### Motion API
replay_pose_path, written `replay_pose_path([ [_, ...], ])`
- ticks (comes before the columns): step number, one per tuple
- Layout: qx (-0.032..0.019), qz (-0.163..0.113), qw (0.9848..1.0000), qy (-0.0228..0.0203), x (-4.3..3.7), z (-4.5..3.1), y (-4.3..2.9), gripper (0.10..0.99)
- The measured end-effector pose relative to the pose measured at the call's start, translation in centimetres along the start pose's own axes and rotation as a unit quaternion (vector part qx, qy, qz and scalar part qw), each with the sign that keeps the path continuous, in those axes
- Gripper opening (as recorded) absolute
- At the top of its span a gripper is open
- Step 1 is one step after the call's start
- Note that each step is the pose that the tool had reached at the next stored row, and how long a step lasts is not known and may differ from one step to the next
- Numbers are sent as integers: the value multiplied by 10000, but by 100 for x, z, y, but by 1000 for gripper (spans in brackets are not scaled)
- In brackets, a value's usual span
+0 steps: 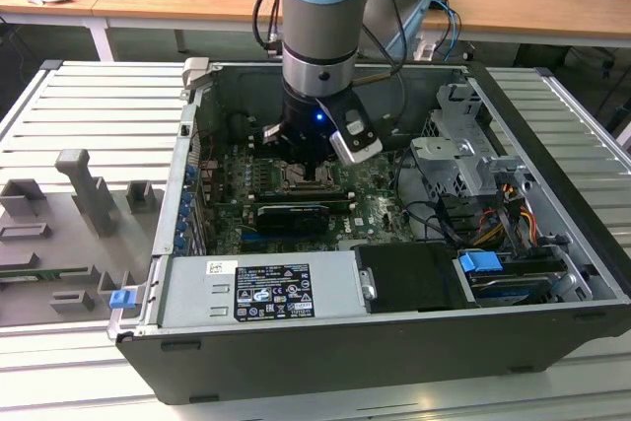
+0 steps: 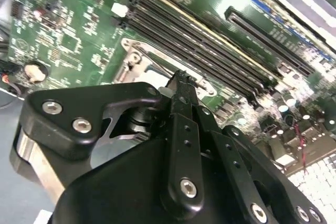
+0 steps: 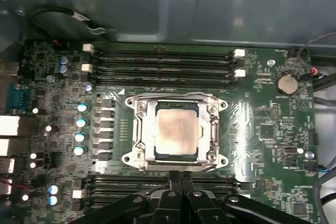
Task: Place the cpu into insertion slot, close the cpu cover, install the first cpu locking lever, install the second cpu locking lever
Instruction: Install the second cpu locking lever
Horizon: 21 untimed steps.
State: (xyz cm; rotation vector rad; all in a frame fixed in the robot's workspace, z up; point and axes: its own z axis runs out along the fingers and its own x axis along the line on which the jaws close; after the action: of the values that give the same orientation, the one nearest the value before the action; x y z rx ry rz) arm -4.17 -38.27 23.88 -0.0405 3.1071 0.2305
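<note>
The cpu (image 3: pixel 177 132), a pale square chip, lies flat in the insertion slot (image 3: pixel 133 157) on the green motherboard. The silvery cpu cover (image 3: pixel 148 129) lies down around it as a frame. My gripper (image 3: pixel 181 178) stands at one edge of the socket, its two black fingers pressed together with nothing seen between them. In the second wrist view the gripper (image 2: pixel 181 78) has its tips just above the socket's metal rim (image 2: pixel 137 59), beside a thin wire lever (image 2: pixel 164 70). In the exterior view the gripper (image 1: pixel 309 167) is low inside the open computer case, over the socket.
Long black memory slots (image 3: pixel 163 61) run along both sides of the socket. A black expansion card (image 1: pixel 291 216) lies close in front of the gripper. The power supply (image 1: pixel 256 288), drive cage (image 1: pixel 463 145), cables (image 1: pixel 434 214) and case walls (image 1: pixel 187 145) crowd the space.
</note>
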Motion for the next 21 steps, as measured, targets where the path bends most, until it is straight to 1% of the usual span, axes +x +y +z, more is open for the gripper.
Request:
replay_pose_path([
  [2,-7,-3,10000,0,59,5,-4,106],
  [4,-34,-18,10000,2,109,50,-11,106],
  [7,-41,-28,10000,3,126,145,-25,106],
  [9,-42,-36,10000,4,138,193,-32,106],
  [11,-57,-53,10000,7,167,215,-37,106],
  [12,-80,-68,9999,8,194,223,-45,106],
  [15,-108,-80,9999,5,251,220,-72,106],
  [17,-151,-81,9999,-2,299,217,-84,106],
  [18,-185,-81,9998,-8,315,216,-89,106],
  [19,-236,-80,9997,-15,331,217,-97,106],
  [21,-316,-80,9995,-21,341,222,-118,106],
])
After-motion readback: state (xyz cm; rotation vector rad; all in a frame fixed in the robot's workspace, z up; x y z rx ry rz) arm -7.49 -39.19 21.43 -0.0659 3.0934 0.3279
